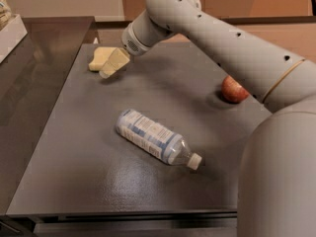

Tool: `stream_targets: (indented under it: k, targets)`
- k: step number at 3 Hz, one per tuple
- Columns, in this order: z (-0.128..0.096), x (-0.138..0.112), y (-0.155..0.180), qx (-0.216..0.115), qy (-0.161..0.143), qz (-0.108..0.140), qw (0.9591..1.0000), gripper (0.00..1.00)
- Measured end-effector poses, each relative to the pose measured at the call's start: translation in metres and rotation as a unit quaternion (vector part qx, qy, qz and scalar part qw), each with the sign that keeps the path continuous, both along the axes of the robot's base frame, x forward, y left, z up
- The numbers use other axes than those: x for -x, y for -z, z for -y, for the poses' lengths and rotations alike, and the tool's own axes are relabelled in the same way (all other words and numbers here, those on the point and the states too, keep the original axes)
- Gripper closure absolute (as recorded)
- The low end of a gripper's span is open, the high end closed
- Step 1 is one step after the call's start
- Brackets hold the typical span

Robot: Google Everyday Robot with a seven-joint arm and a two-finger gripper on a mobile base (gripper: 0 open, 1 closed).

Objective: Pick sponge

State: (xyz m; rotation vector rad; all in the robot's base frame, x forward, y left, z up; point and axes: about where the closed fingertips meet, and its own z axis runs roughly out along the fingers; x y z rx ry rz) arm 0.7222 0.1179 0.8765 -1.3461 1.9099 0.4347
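Note:
The sponge (98, 59) is a small pale yellow foam block lying at the far left of the dark grey table (89, 132). My gripper (111, 66) is cream-yellow and hangs from the white arm (207, 33) that reaches in from the right. It is right at the sponge's right side and hides that edge. I cannot tell whether it touches the sponge.
A clear plastic water bottle (155, 138) lies on its side in the middle of the table. A red apple (233, 90) sits at the right, partly behind the arm. A lower dark surface (29, 83) adjoins the table on the left, with a white object (7, 28) on it.

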Motion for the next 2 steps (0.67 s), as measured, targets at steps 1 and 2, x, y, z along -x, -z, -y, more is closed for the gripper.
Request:
stream_targets:
  k: [1,2]
  targets:
    - [-0.0079,-0.0111,0.0163,-0.008,0.002,0.0,1.0,0.0]
    - [-0.016,-0.0199,0.0241,-0.016,0.006,0.002,0.9999,0.0]
